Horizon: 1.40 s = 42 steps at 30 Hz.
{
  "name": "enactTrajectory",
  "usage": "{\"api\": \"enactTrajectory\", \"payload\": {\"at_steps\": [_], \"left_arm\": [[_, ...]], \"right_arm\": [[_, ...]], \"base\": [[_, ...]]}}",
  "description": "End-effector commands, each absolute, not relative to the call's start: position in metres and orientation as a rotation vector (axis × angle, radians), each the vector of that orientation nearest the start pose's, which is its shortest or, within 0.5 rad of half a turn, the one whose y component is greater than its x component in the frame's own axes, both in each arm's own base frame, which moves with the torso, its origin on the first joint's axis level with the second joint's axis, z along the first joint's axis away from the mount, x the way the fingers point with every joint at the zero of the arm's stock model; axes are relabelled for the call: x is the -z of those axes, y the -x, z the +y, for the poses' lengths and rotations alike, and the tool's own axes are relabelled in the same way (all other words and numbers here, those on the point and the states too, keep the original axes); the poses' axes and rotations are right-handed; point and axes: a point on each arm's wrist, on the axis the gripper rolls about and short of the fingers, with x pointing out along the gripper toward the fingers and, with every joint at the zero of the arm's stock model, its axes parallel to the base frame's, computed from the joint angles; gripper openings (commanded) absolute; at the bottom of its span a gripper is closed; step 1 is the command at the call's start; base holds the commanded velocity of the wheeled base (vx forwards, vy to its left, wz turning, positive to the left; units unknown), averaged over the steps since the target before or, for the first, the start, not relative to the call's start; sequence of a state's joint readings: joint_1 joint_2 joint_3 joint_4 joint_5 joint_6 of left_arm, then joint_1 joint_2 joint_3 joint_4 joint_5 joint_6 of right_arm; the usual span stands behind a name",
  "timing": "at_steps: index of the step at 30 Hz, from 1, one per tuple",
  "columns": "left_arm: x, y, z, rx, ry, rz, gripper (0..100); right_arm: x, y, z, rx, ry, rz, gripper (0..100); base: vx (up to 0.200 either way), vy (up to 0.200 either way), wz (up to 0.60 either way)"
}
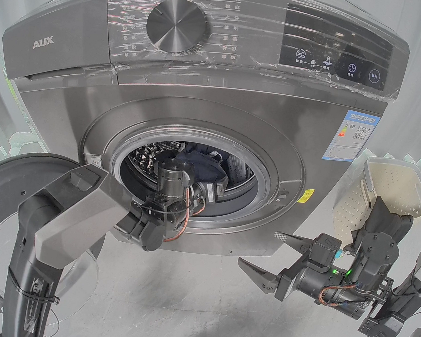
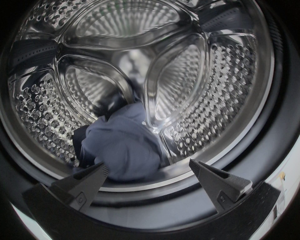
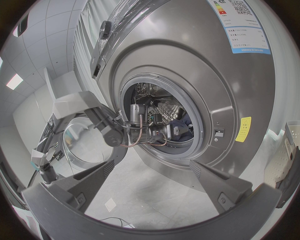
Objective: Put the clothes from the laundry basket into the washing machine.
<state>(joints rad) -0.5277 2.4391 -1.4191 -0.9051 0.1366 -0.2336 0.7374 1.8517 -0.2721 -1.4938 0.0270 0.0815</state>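
1. Two grippers are being shown with jaws spread wide, and nothing is being held by either.
2. The left gripper (image 2: 148, 164) is being held at the mouth of the drum (image 2: 218, 78), with its arm being passed through the washer (image 1: 271, 118) opening beside the swung-open door (image 1: 9, 181).
3. A dark blue garment (image 2: 125, 147) is being cradled low in the drum, just ahead of the left gripper and apart from it. It is bunched into a lump, so no clear long axis is being offered.
4. The right gripper (image 1: 258, 249) is being held low in front of the washer, outside it and near the basket (image 1: 400, 184), which is being propped on a tilt at the machine's right side.
5. A dark garment is being made out draped over the part of the basket that is being left uncovered by the right arm.
6. Judging from this, the garment's drop is looking finished. The left arm is probably being called on to back straight out, while the right arm, being nearer the basket, is being favoured for any further pick.
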Motion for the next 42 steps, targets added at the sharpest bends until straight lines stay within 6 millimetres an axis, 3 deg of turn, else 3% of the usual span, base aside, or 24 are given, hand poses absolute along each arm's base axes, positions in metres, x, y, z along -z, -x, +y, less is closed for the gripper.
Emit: {"api": "enactTrajectory", "payload": {"at_steps": [1, 2, 6, 10, 17, 23, 30, 34, 42], "left_arm": [[-0.099, -0.349, -0.242, 0.480, 0.100, 0.159, 100], [-0.099, -0.349, -0.242, 0.480, 0.100, 0.159, 100], [-0.090, -0.315, -0.242, 0.528, 0.083, 0.157, 100], [-0.093, -0.295, -0.237, 0.550, 0.100, 0.130, 100], [-0.103, -0.250, -0.219, 0.591, 0.140, 0.080, 100], [-0.110, -0.204, -0.198, 0.637, 0.172, 0.081, 100], [-0.121, -0.181, -0.184, 0.660, 0.180, 0.073, 100], [-0.125, -0.174, -0.176, 0.635, 0.186, 0.060, 100], [-0.137, -0.137, -0.132, 0.596, 0.201, 0.028, 100]], "right_arm": [[-0.106, -0.190, 0.173, -0.758, -0.048, 0.109, 100], [-0.106, -0.190, 0.173, -0.758, -0.048, 0.109, 100], [-0.104, -0.188, 0.171, -0.758, -0.045, 0.118, 100], [-0.105, -0.186, 0.168, -0.752, -0.047, 0.118, 100], [-0.101, -0.185, 0.155, -0.716, -0.042, 0.150, 100], [-0.111, -0.177, 0.142, -0.698, -0.055, 0.090, 100], [-0.122, -0.162, 0.123, -0.663, -0.066, 0.054, 100], [-0.123, -0.157, 0.112, -0.632, -0.068, 0.050, 100], [-0.128, -0.152, 0.067, -0.390, -0.032, 0.041, 100]], "base": [[0.000, 0.000, 0.00], [0.000, 0.000, 0.00], [0.000, 0.000, 0.00], [0.000, 0.000, 0.00], [0.000, 0.000, 0.00], [0.000, 0.000, 0.00], [0.000, 0.000, 0.00], [-0.200, 0.000, 0.00], [-0.125, 0.000, 0.00]]}}
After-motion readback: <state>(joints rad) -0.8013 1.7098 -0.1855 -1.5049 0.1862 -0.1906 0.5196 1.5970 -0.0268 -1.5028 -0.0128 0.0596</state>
